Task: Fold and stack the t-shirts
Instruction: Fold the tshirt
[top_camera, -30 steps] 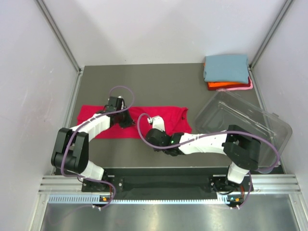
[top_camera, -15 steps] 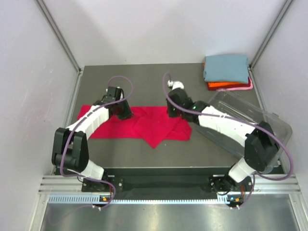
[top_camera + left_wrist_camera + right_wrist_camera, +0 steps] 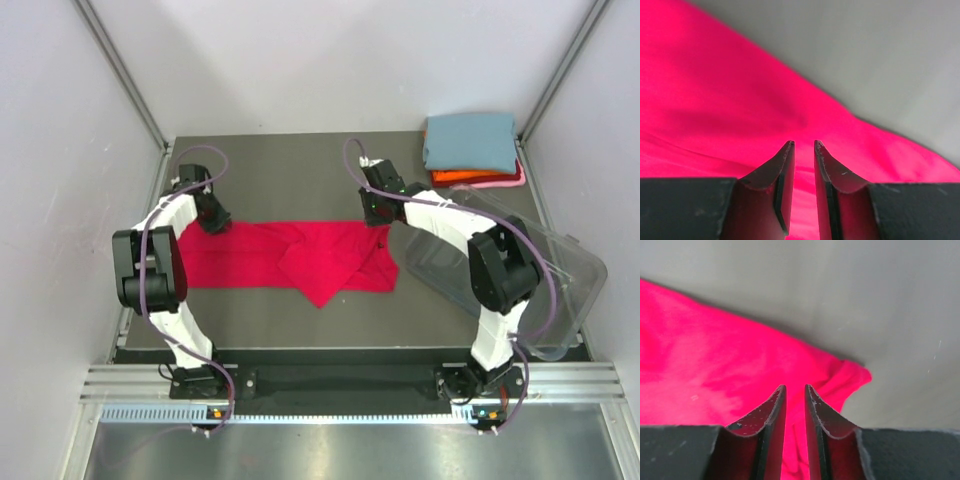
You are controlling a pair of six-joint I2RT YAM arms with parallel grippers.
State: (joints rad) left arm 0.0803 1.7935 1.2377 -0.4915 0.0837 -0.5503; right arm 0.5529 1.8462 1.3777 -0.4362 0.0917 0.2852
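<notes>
The red shirt [image 3: 300, 255] lies spread across the middle of the desk [image 3: 290, 165], its centre bunched into a loose fold (1 corner points toward the near edge). The left hand [image 3: 212, 218] hovers at the shirt's far left edge and the right hand [image 3: 378, 212] at its far right corner. Both hands stand slightly apart, gripping nothing. In the far right corner is a folded stack of 4: blue-grey shirt [image 3: 470, 140] on orange shirt [image 3: 452, 179] on dark red shirt on pink shirt [image 3: 500, 184]. A clear tub [image 3: 520, 265] lies nearby.
</notes>
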